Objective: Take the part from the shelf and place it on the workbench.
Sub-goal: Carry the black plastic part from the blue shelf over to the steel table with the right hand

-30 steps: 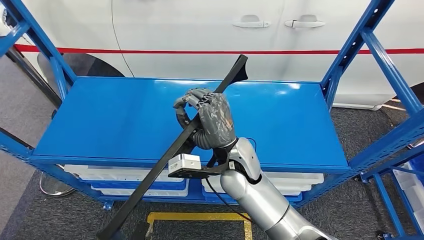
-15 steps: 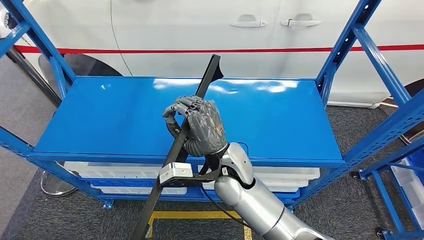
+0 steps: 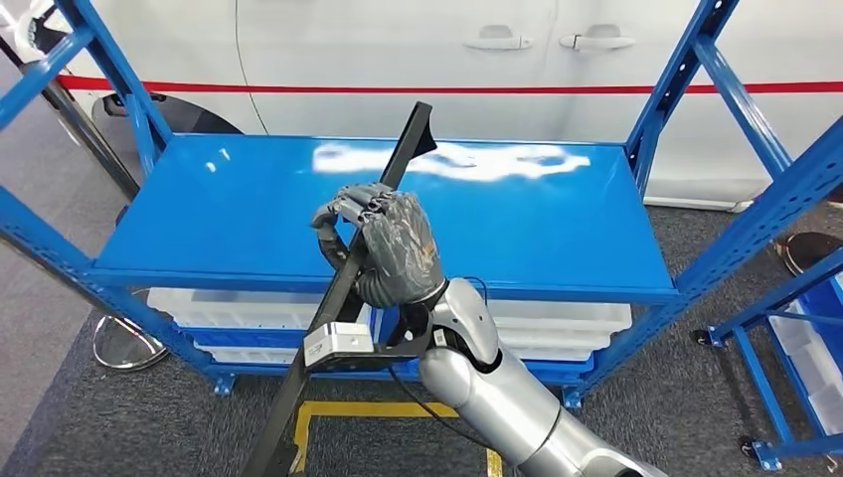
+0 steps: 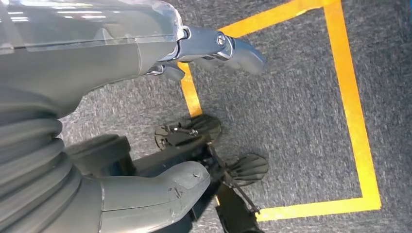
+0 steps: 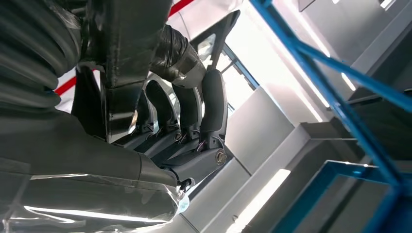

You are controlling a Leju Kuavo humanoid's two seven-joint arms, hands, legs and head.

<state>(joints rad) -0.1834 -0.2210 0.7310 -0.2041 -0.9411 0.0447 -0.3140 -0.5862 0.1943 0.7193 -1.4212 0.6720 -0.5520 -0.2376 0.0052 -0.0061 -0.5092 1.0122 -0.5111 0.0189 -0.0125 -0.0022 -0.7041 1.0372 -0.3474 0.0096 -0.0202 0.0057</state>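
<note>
Setting: blue shelf [image 3: 199, 214] in front of a white car [image 3: 398, 50]; grey carpet with yellow floor marking [image 4: 350, 121]
Part: one long black strip [image 3: 383, 204], steeply tilted, lifted over the shelf
Right robot hand [image 3: 383, 248]: fingers wrapped round the part
Left robot hand [image 4: 160, 191]: hanging over the floor, holding nothing seen; spread open
Risk: long ends may strike the shelf posts, or pivot in the grip
Count: one part; two shelves; two white bins [image 3: 557, 323] below

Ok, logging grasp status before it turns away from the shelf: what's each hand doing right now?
Right hand: holds the long black strip-shaped part, fingers wrapped around it.
Left hand: hangs over the floor; open.
</note>
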